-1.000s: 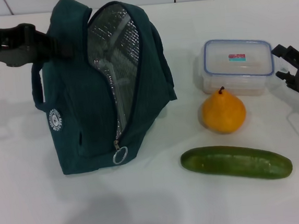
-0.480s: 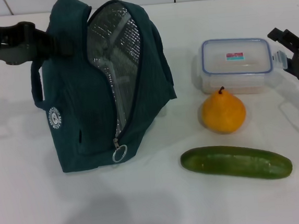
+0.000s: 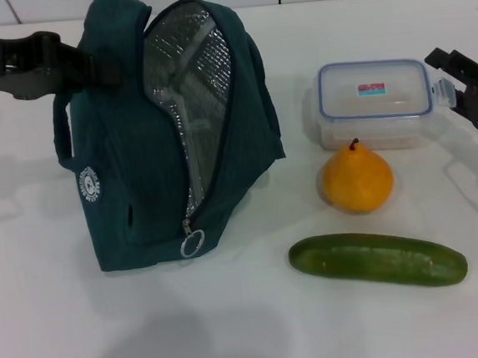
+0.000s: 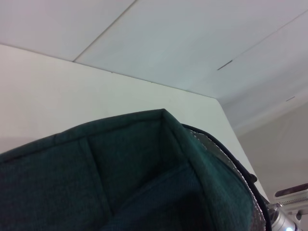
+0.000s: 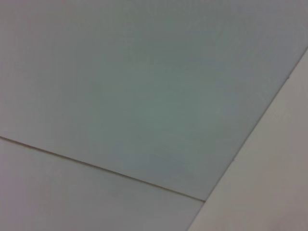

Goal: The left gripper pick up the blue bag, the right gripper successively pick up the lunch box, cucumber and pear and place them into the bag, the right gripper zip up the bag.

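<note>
The blue bag (image 3: 139, 179) stands upright at the left of the white table, its zipper open and the foil lining showing. My left gripper (image 3: 106, 71) reaches in from the left and is shut on the bag's top edge by a handle; the bag's fabric (image 4: 120, 183) fills the lower part of the left wrist view. The lunch box (image 3: 373, 104) sits at the back right, with the pear (image 3: 356, 180) just in front of it and the cucumber (image 3: 377, 260) nearer still. My right gripper (image 3: 447, 84) is open at the lunch box's right end, touching its clip.
The bag's ring zipper pull (image 3: 192, 245) hangs low on its front. The white table (image 3: 261, 336) stretches in front of the bag and the cucumber. The right wrist view shows only pale wall panels and part of the table top.
My right gripper rose and came in against the lunch box's right end, and the box shifted slightly left. The bag hardly moved in the left gripper.
</note>
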`<action>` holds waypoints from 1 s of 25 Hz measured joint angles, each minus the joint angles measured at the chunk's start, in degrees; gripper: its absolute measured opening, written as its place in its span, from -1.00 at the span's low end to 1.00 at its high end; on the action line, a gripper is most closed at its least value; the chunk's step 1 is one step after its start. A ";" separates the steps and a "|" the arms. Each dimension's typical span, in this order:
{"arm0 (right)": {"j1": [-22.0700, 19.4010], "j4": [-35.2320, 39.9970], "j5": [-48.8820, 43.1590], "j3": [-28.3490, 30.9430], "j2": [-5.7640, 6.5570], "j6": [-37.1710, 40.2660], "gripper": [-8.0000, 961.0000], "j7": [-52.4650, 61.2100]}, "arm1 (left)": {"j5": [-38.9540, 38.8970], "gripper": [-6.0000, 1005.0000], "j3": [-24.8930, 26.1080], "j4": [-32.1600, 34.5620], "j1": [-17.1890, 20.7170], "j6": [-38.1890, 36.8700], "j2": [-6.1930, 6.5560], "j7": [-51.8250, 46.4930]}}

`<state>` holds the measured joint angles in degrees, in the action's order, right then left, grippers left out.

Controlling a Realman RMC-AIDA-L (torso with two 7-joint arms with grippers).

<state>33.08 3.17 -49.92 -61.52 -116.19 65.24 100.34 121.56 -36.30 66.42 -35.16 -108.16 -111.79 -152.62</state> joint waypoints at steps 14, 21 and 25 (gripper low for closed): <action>0.10 1.28 -0.18 -2.98 0.02 -2.51 -0.18 -0.40 | 0.00 -0.91 0.02 -0.05 0.17 0.06 -0.09 1.28; 0.15 1.40 -0.18 -3.07 0.00 -2.86 -0.66 -0.95 | 0.00 -0.91 0.33 -0.06 0.27 0.06 -0.02 1.94; -0.16 2.05 -0.12 -3.08 0.00 -2.21 -0.79 -1.82 | 0.00 -0.91 0.37 -0.06 0.15 0.06 0.00 1.99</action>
<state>32.92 5.22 -50.04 -64.60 -116.19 63.04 98.51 121.55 -35.93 66.36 -35.01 -108.10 -111.79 -150.63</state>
